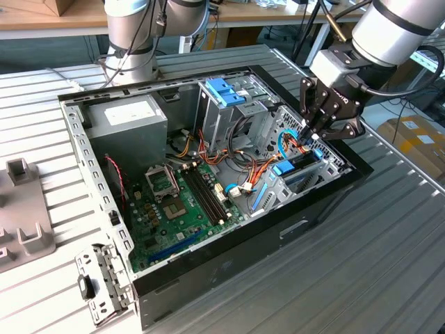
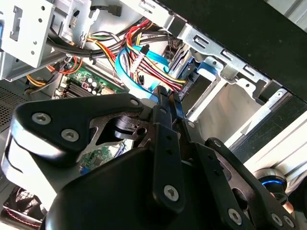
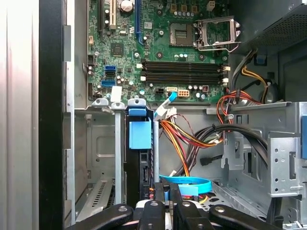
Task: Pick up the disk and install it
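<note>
Your claw hangs over the open computer case, fingers nearly together, apparently holding something thin. The disk sits on edge in its bay beside the motherboard.

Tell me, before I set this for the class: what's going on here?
A robot arm is working inside an open computer case lying on a table. Its gripper is down at the drive bay by the case's front edge, where the disk sits upright in its blue carrier between metal rails, beside a tangle of cables.
</note>
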`<state>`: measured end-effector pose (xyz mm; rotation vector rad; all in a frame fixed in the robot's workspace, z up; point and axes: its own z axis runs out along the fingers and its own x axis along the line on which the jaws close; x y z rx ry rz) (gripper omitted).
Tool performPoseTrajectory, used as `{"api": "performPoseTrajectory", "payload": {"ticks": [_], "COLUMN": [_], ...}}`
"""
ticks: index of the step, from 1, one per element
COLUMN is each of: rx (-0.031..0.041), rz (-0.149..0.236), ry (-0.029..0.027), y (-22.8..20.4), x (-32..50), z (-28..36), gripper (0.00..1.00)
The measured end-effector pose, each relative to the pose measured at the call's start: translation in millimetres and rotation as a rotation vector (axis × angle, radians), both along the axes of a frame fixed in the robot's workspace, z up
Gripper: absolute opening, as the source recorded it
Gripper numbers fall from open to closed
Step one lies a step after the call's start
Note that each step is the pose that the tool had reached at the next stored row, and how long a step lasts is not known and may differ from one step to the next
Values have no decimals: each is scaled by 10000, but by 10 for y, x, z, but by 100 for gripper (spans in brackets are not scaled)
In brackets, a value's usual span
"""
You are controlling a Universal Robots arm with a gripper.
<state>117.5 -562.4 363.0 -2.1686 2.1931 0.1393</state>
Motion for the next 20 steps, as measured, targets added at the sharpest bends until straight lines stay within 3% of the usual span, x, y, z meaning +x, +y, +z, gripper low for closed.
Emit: {"api": "performPoseTrajectory", "payload": {"ticks": [12, 20], "rx": [1, 0], "rz": [1, 0], "ry": [0, 0], "y": [-96, -106], "x": [-27, -29], "z": [-21, -28], "gripper": [16, 16]}}
